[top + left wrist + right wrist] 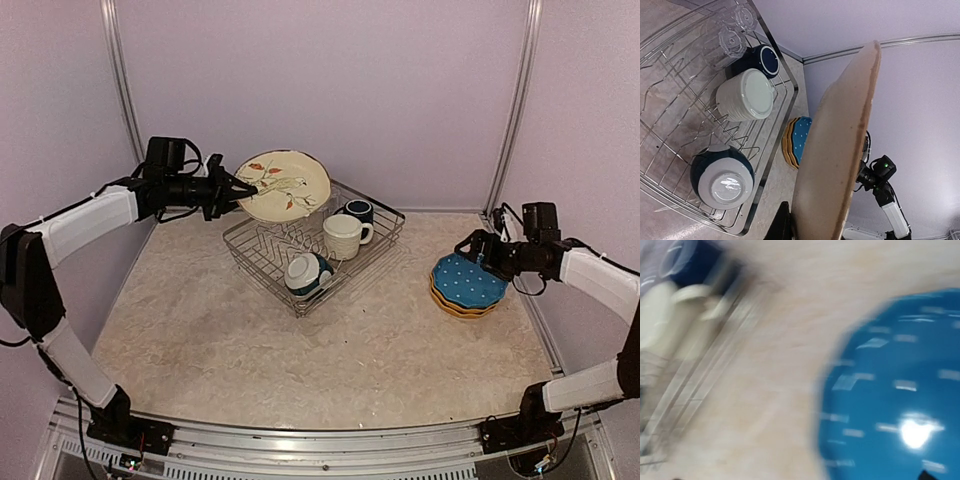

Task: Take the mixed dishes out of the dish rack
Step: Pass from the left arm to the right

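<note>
My left gripper (246, 190) is shut on the left rim of the cream bird-pattern plate (286, 185), which it holds tilted up above the dish rack's (262, 258) back left corner. The left wrist view shows the plate's plain back (835, 150) against one dark finger (779, 225). In the rack stand a cream mug (343, 236), a navy mug (359, 210), an upturned teal-and-white bowl (308, 273) and two clear glasses (733, 41). At the right, a blue dotted plate (467, 281) tops two yellow plates (460, 310). My right gripper (480, 250) hangs open at its back edge, holding nothing.
The right wrist view is motion-blurred: the blue plate (900, 400) fills its right side, the mugs (660, 320) and rack wires its left. Lilac walls close in on three sides, with metal posts (512, 110) at the back corners. Bare table lies in front of the rack.
</note>
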You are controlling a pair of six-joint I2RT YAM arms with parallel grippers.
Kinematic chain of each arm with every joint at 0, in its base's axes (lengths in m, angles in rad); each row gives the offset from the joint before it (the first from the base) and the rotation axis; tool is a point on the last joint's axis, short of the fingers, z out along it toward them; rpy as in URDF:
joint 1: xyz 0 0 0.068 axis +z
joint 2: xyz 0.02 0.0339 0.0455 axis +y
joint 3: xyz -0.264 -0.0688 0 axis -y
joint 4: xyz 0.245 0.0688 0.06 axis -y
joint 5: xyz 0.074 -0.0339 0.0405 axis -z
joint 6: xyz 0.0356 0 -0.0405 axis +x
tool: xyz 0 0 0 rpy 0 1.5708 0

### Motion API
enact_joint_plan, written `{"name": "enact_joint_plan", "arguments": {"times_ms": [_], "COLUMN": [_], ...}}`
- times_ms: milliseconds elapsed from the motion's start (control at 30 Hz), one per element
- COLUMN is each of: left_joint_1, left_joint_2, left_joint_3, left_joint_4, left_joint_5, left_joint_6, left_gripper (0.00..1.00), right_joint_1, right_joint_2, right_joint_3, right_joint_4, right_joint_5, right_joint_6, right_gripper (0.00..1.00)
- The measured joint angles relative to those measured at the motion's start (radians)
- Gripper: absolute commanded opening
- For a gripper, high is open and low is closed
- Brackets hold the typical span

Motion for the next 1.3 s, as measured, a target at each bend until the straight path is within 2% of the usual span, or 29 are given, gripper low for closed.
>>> {"name": "enact_joint_plan", "arguments": {"times_ms": [167,333,500,600,700,767,800,867,1300], "left_joint_1": [-0.077,-0.140,-0.179,-0.193,-0.211,-0.228,-0.236,-0.249,-0.290], "left_joint_2": [0.028,0.072,0.117,0.122,0.122,0.122,0.122,0.122,0.154], "left_joint_3": [0.000,0.000,0.000,0.000,-0.002,-0.006,-0.010,-0.022,-0.036], "left_joint_4": [0.094,0.132,0.133,0.137,0.154,0.169,0.175,0.182,0.180], "left_joint_5": [0.013,0.013,0.006,0.001,0.000,0.000,0.000,0.000,-0.026], "left_joint_6": [-0.035,-0.043,-0.043,-0.044,-0.047,-0.048,-0.047,-0.048,-0.030], "left_gripper": [0.00,0.00,0.00,0.00,0.00,0.00,0.00,0.00,0.00], "right_joint_1": [0.171,0.333,0.453,0.495,0.518,0.532,0.537,0.543,0.544], "right_joint_2": [0.000,0.014,0.108,0.185,0.251,0.285,0.296,0.306,0.337], "right_joint_3": [0.000,0.000,0.002,0.002,0.002,0.002,0.002,0.002,-0.021], "right_joint_4": [0.159,0.433,0.667,0.765,0.858,0.907,0.926,0.955,1.028], "right_joint_5": [-0.060,-0.103,-0.116,-0.113,-0.108,-0.106,-0.103,-0.097,-0.044], "right_joint_6": [0.146,0.307,0.428,0.489,0.540,0.569,0.581,0.598,0.674], "right_gripper": [1.00,1.00,1.00,0.95,0.86,0.75,0.67,0.57,0.14]}}
